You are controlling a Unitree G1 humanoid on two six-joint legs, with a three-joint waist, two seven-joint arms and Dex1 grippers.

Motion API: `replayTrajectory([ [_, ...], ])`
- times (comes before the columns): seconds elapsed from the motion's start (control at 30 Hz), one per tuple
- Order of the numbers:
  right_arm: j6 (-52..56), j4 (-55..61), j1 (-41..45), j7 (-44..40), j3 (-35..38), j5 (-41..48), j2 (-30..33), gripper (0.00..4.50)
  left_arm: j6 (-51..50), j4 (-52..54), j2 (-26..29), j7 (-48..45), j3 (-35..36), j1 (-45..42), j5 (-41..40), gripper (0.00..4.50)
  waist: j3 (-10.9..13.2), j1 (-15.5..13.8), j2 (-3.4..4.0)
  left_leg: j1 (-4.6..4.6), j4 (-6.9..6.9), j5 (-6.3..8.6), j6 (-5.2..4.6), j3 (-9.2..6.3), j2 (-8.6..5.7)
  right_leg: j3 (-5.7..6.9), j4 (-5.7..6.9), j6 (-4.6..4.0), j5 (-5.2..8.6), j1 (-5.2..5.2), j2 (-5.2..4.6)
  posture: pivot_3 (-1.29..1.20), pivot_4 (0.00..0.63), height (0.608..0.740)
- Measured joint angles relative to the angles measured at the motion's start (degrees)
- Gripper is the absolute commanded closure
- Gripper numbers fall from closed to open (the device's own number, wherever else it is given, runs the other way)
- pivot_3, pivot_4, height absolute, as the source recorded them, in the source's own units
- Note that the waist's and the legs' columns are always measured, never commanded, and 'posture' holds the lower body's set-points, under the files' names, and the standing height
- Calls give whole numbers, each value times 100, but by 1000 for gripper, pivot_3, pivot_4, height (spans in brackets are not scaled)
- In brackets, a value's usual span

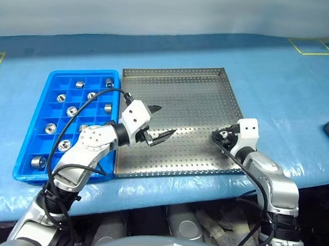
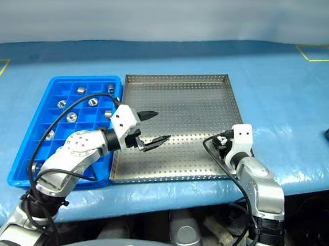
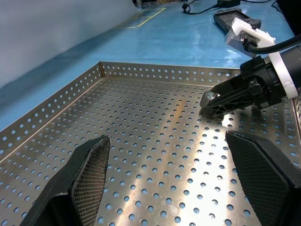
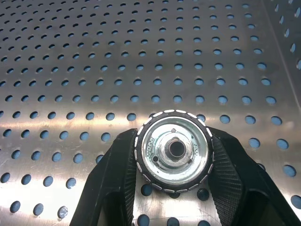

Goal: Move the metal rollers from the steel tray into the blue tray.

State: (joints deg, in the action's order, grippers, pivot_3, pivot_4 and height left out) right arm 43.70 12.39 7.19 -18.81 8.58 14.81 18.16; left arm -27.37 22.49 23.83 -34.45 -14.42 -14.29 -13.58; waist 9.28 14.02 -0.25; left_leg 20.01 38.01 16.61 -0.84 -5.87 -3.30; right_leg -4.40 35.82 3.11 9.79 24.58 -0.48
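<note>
Roller (image 4: 175, 150) clamped between right claw (image 4: 174, 162) fingers.

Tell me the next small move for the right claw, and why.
Probably lift it straight up off the steel tray. The right claw is shut on a metal roller just above the perforated floor, so the grip looks made. Once it clears the rim, carry it toward the blue tray, past the open left claw.

no readable text — none anywhere
</note>
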Motion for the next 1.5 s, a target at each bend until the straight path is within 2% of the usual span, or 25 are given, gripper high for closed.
replayTrajectory([
  [0.2,-29,437,397,-203,-506,62,-73,2759,-94,327,155,104,323,403,-28,209,4,4,1,-7,-5,0,1,1,8,-11,3,0,0,3,8,-196,150,740],
  [0.37,-154,561,902,-591,-1266,165,-320,2759,-315,907,440,331,1125,1324,-110,209,9,-103,-6,-8,-10,2,3,-5,14,-7,3,-4,2,10,8,-108,150,740],
  [0.57,-353,166,1532,-993,-2044,197,-751,2759,-619,1603,609,595,2444,2381,-317,209,20,-554,-20,-1,-10,6,9,-28,11,17,-2,-14,6,14,-7,-3,150,740],
  [0.7,-584,-380,1845,-1213,-2510,115,-1032,2759,-759,2020,585,828,3038,3015,-331,209,28,-901,-31,5,-10,13,16,-44,11,31,-4,-24,9,16,-27,42,150,740],
  [0.77,-708,-592,1913,-1326,-2682,82,-1114,2759,-817,2183,546,920,3139,3213,-331,209,30,-1055,-33,8,-10,14,17,-57,8,47,-4,-33,14,15,-35,69,150,740],
  [0.97,-990,-1251,1999,-1630,-3075,-70,-1364,2759,-853,2536,367,1138,3144,3520,-330,209,32,-1278,-32,9,-11,15,26,-70,8,60,-2,-43,20,13,-35,112,150,740],
  [1.37,-1139,-1607,2097,-1742,-3068,-140,-1515,2759,-874,2558,291,1359,2891,3488,-283,209,33,-1335,-32,7,-17,13,40,-82,14,74,0,-55,28,12,-25,110,150,740],
  [1.5,-1143,-1630,2108,-1869,-3058,-117,-1541,1406,-883,2558,299,1370,2838,3434,-284,209,33,-1335,-32,7,-18,13,41,-83,14,75,0,-55,29,12,-25,106,150,740],
])
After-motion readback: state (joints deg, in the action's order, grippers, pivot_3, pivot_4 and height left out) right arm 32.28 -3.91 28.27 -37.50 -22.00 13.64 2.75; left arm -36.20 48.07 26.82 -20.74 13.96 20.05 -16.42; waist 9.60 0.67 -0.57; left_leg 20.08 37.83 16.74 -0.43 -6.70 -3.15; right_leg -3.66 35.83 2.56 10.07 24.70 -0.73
